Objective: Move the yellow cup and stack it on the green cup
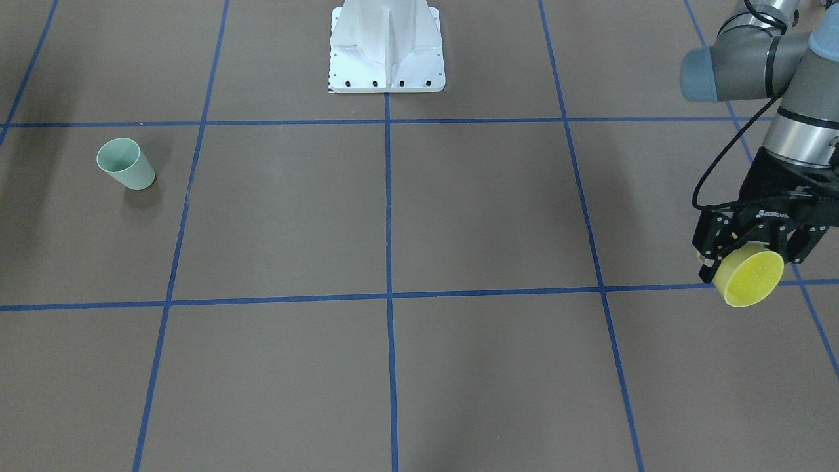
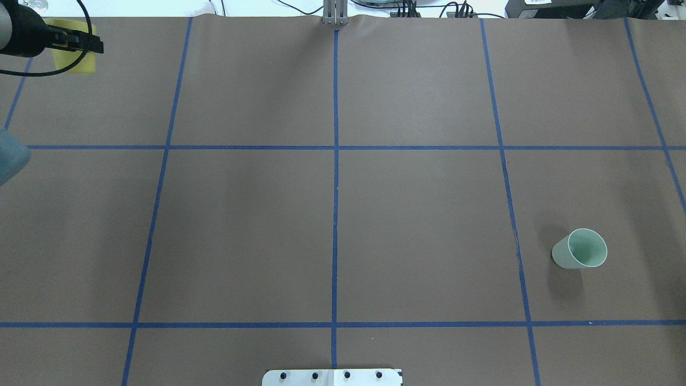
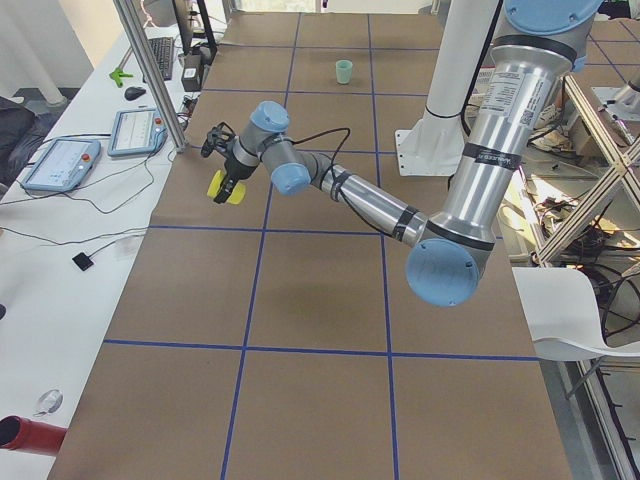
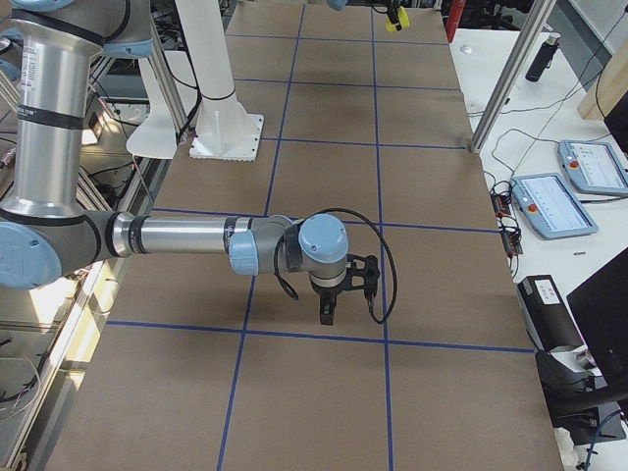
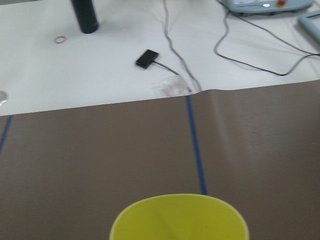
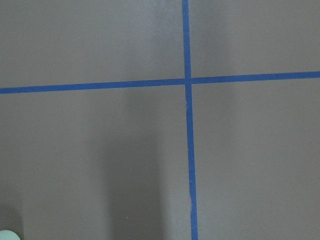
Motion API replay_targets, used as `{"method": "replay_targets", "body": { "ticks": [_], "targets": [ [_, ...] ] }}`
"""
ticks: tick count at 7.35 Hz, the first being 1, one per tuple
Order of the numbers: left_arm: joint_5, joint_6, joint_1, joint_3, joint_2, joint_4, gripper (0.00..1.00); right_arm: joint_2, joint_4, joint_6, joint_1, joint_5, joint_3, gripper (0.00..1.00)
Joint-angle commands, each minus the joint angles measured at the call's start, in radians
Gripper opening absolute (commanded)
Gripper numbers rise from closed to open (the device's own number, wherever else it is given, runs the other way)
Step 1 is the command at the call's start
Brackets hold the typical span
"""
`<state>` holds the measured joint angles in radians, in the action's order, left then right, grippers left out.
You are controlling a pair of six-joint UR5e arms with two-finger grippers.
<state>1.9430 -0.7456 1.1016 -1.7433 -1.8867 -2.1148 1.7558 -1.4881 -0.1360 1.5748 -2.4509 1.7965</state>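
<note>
Yellow cup (image 1: 750,278) clamped in left gripper (image 1: 749,262), tilted, off the table (image 1: 459,210) near its far left corner. Green cup (image 1: 128,165) upright, well apart, on robot's right. Right gripper (image 4: 327,312): apart.

The left arm (image 3: 380,205), near and large, stretches from the right across the brown table (image 3: 320,300) toward its left edge. Its gripper (image 3: 225,182) holds the yellow cup (image 3: 231,191) at its tip, near a metal post (image 3: 150,75). The green cup (image 3: 344,71) stands upright at the far end, well apart. Two tablets (image 3: 60,163) lie on the white bench (image 3: 60,270) at left.
</note>
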Motion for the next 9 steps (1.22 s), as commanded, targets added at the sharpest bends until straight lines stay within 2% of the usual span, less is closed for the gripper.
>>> {"method": "replay_targets", "body": {
  "ticks": [1,2,3,5,6,8,9],
  "targets": [
    [0.122,0.006,-0.041,0.002,-0.037,-0.156,0.00,-0.069,-0.006,-0.013,-0.050,-0.026,0.000,1.00],
    [0.126,0.009,-0.125,0.005,-0.040,-0.244,0.00,-0.160,-0.012,-0.046,-0.127,-0.028,-0.021,1.00],
    [0.126,0.008,-0.193,0.010,-0.043,-0.293,0.00,-0.262,-0.008,-0.168,-0.206,-0.031,-0.046,1.00],
    [0.113,0.003,-0.303,0.019,-0.066,-0.338,0.00,-0.439,0.002,-0.406,-0.458,-0.040,-0.060,1.00],
    [0.053,-0.006,-0.372,0.019,-0.107,-0.340,0.00,-0.575,0.005,-0.489,-0.557,-0.031,-0.110,1.00],
    [-0.038,-0.006,-0.455,0.019,-0.112,-0.358,0.00,-0.694,0.005,-0.598,-0.648,-0.034,-0.114,1.00],
    [-0.071,-0.008,-0.486,0.049,-0.112,-0.441,0.00,-0.723,0.021,-0.685,-0.670,-0.034,-0.111,1.00]
  ]
}}
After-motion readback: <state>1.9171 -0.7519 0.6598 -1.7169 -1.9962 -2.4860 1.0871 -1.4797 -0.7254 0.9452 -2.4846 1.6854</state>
